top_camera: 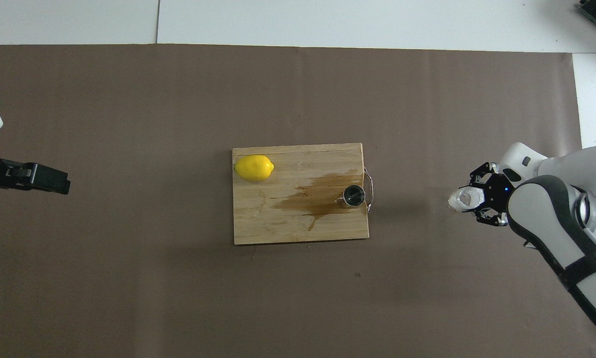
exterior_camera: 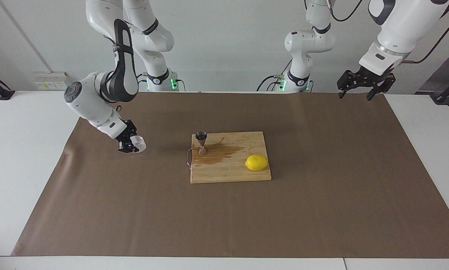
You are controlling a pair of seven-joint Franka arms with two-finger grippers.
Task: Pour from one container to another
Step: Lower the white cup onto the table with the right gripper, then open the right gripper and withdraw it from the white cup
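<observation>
The right gripper [exterior_camera: 134,144] held the glass [exterior_camera: 138,143] tight over the mat [exterior_camera: 322,206]. The jigger [exterior_camera: 201,143] stood on the wet board [exterior_camera: 230,170]. The left gripper [exterior_camera: 360,89] waited with its fingers apart.

One tumbler [exterior_camera: 138,143], one jigger [exterior_camera: 201,142], one lemon [exterior_camera: 256,162], one cutting board [exterior_camera: 230,168].

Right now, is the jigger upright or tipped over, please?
Upright: the jigger stands on its lower cone on the board, open mouth up, beside the brown stain.
</observation>
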